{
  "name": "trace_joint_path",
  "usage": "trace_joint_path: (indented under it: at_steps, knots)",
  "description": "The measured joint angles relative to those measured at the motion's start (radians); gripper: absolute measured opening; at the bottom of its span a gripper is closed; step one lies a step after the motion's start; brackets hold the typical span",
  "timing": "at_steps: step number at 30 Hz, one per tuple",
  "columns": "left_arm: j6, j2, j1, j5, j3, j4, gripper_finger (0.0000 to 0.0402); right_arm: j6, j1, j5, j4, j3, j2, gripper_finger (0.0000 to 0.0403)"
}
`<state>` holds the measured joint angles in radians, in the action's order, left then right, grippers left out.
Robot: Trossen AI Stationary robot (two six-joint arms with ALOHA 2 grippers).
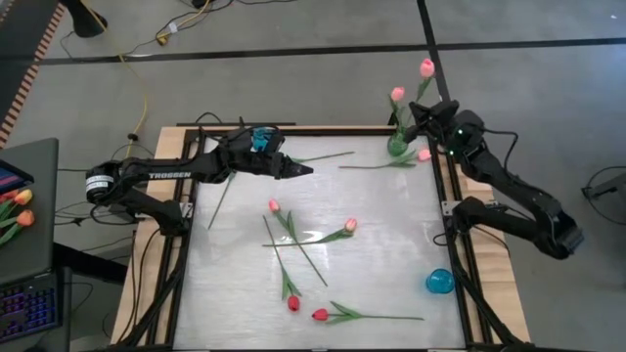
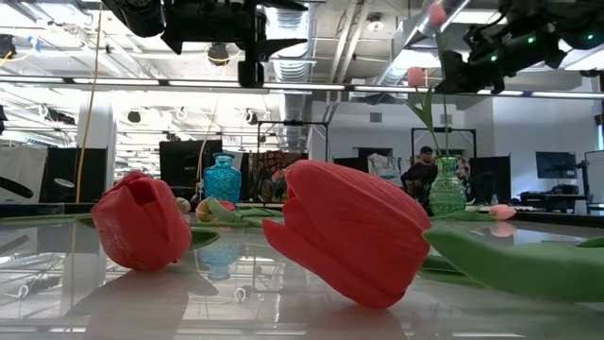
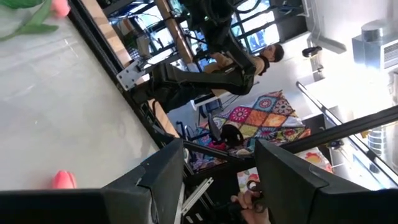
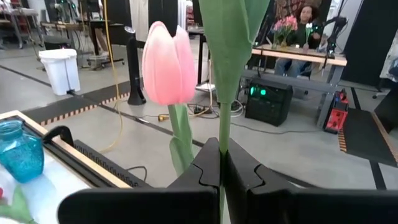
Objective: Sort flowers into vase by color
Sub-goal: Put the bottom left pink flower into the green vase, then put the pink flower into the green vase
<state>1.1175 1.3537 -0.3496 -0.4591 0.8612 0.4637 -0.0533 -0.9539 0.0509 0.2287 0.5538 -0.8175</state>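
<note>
Right wrist view: a green tulip stem (image 4: 222,118) is pinched between the closed fingers of the right gripper (image 4: 221,163), its head cut off above the frame.

Two pink tulips (image 1: 426,67) are counted in the green vase (image 1: 398,145) at the table's far right corner, seven more tulips (image 1: 349,225) lie on the table (image 1: 381,284), and one blue vase (image 1: 439,283) stands near the right edge. Only in the low view are two red heads (image 2: 142,219) seen close. The left gripper (image 1: 305,169) hovers over the far side, fingers apart and empty.
</note>
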Motion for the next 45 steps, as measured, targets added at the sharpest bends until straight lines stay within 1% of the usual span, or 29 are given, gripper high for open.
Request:
trace_joint_path:
  at_steps: [11, 17, 23, 34, 39, 45]
  knots:
    - [-0.008, 0.000, 0.003, 0.000, 0.000, -0.007, 0.0184, -0.006, -0.032, 0.001, 0.026, -0.003, -0.053, 0.0028]
    - [-0.011, 0.000, 0.003, -0.002, 0.000, -0.011, 0.0184, 0.027, -0.048, 0.003, 0.051, -0.009, -0.082, 0.0028]
    - [-0.010, 0.000, 0.003, -0.006, 0.000, -0.011, 0.0184, 0.065, -0.061, 0.004, 0.049, -0.010, -0.086, 0.0053]
    - [-0.008, 0.000, 0.003, -0.006, 0.000, -0.011, 0.0184, 0.064, -0.062, 0.002, 0.042, -0.010, -0.086, 0.0065]
    - [-0.007, 0.000, 0.003, -0.006, 0.000, -0.011, 0.0184, 0.064, -0.062, 0.002, 0.042, -0.010, -0.086, 0.0091]
    - [-0.007, 0.000, 0.003, -0.006, 0.000, -0.011, 0.0184, 0.064, -0.062, 0.002, 0.041, -0.010, -0.086, 0.0152]
